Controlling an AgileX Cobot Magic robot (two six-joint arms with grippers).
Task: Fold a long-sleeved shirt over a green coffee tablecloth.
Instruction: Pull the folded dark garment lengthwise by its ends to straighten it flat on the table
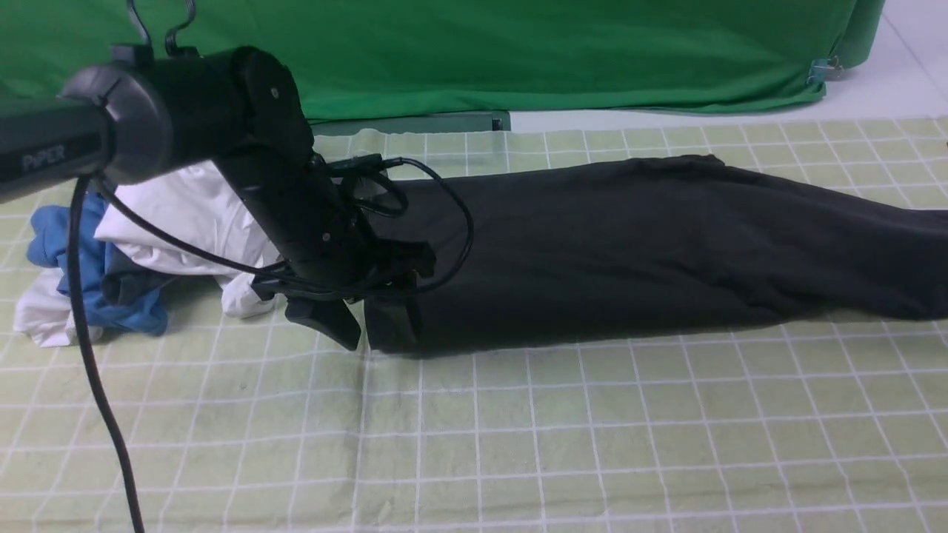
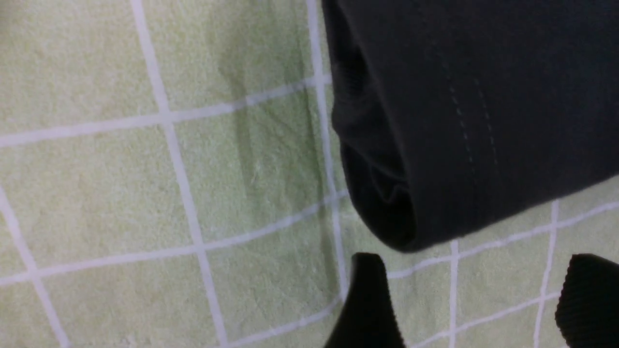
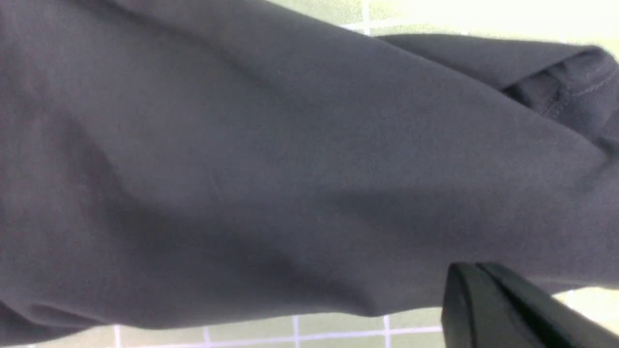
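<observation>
The left arm's cable (image 1: 96,385) hung loose over the near part of the green coffee tablecloth (image 1: 518,429). It was judged liable to drag and ruck the cloth on a long sweep.

Beyond it, the left gripper (image 2: 476,266) stood just beside the rolled left end of the long-sleeved shirt (image 1: 629,244), jaws wide and holding nothing. Should they close there, they might take only the outer layer, or nip the tablecloth beneath, and lift both.

The shirt lay in a long band across the middle of the cloth, running off the right of the front view. The right gripper (image 3: 476,273) stood above it with jaws closed. Whether a fold was pinched between them could not be told. If so, a pull from either end could skew the band.

A white garment (image 1: 185,215) and a blue garment (image 1: 74,252) were heaped near the shirt's left end, close enough to be snagged.

The tablecloth showed shallow creases. Behind it ran a pale strip, then a deep-green backdrop (image 1: 518,52).
</observation>
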